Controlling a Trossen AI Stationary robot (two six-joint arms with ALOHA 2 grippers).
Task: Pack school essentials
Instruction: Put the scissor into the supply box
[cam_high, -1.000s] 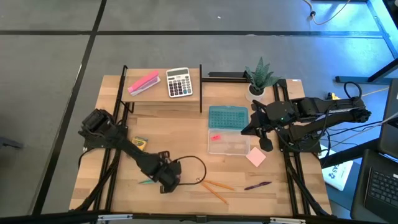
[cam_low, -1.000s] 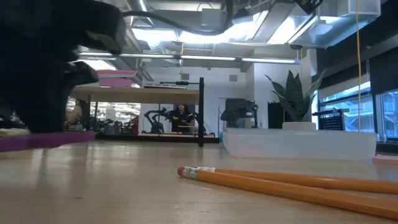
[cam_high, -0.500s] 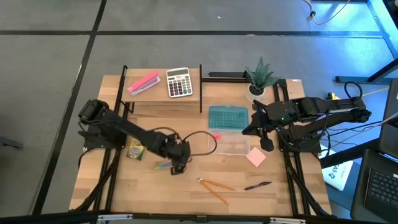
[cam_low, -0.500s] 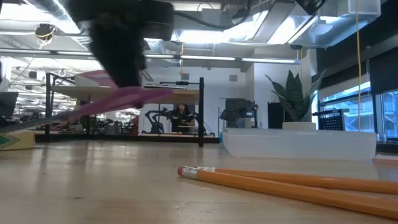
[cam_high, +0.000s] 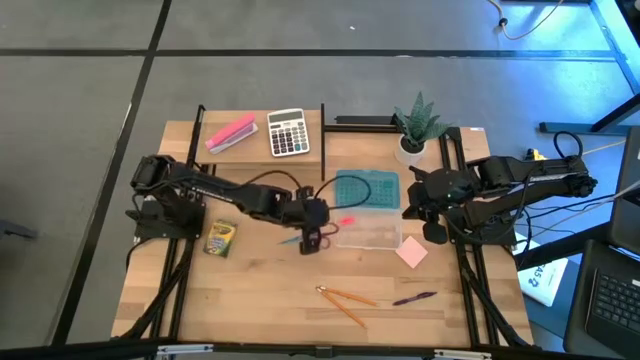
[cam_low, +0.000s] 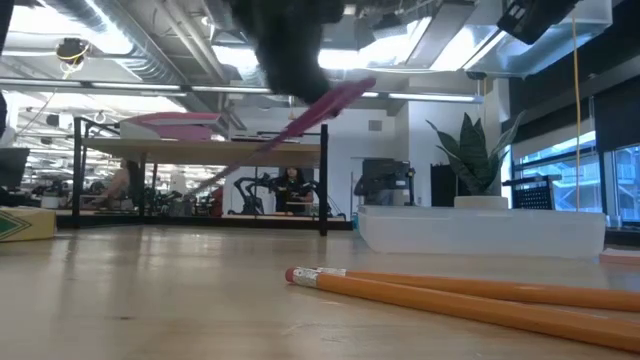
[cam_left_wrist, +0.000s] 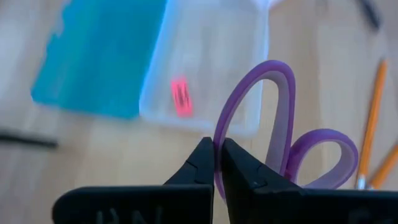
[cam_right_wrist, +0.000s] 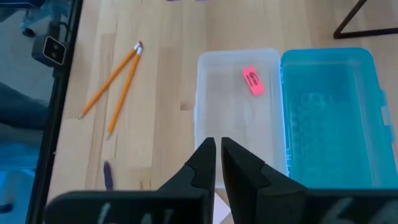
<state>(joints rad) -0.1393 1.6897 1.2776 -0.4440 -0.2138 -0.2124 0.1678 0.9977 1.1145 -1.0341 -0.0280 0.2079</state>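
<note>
My left gripper (cam_high: 316, 240) hangs above the table, just left of the clear box (cam_high: 368, 234), shut on the purple-handled scissors (cam_left_wrist: 267, 124). These also show tilted in the low view (cam_low: 325, 105). The box's teal lid (cam_high: 365, 188) lies open behind it, and a red eraser (cam_right_wrist: 252, 81) lies in the box. My right gripper (cam_high: 434, 234) hovers shut and empty over the box's right end. On the table lie two orange pencils (cam_high: 346, 300), a purple pen (cam_high: 413, 297), a pink notepad (cam_high: 411, 253) and a crayon box (cam_high: 219, 238). My left gripper pinches the rim of the scissors' larger handle loop (cam_left_wrist: 219, 163) between its two fingertips. The fingers slant down from the table's left. The scissors hang clear of the table, tilted, with the handle loops past the fingertips toward the box and the blade end lower, toward the left.
A raised shelf at the far left carries a grey calculator (cam_high: 288, 132) and a pink block (cam_high: 231, 133). A potted plant (cam_high: 418, 125) stands at the far right. Bare wood lies between the crayon box and the pencils.
My left gripper, shut all along, has swung from the near left of the table up and toward the clear box. It carries the scissors, which lay low by the tabletop and now hang lifted clear and tilted.
</note>
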